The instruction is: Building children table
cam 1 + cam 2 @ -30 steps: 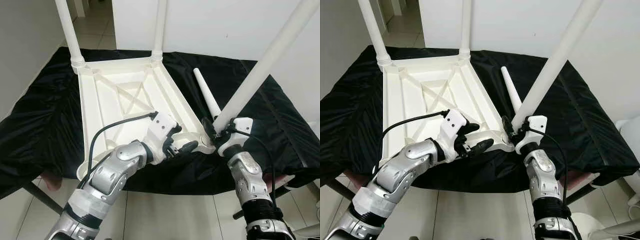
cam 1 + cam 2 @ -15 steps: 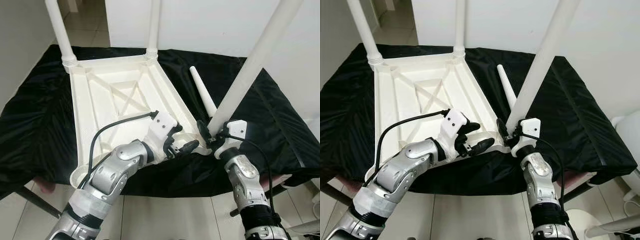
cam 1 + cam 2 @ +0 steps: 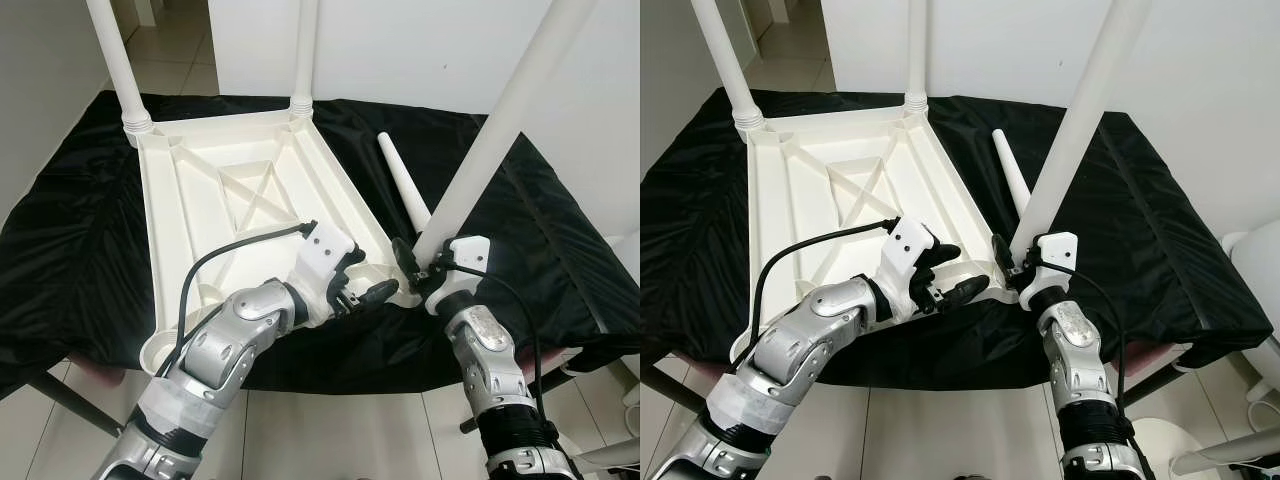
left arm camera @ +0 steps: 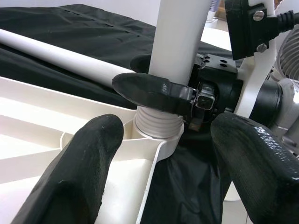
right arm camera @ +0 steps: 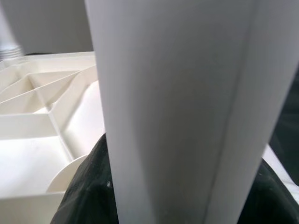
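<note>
Left eye view showed an upturned white tabletop on the black-draped counter, two legs upright at its far corners. The right pincer gripped a third leg at the near right corner socket; a loose leg lay beside it. Left wrist view: the left pincer stood wide, fingers astride that socket. Right wrist view: the leg sat clamped between the right pincer's fingers.
</note>
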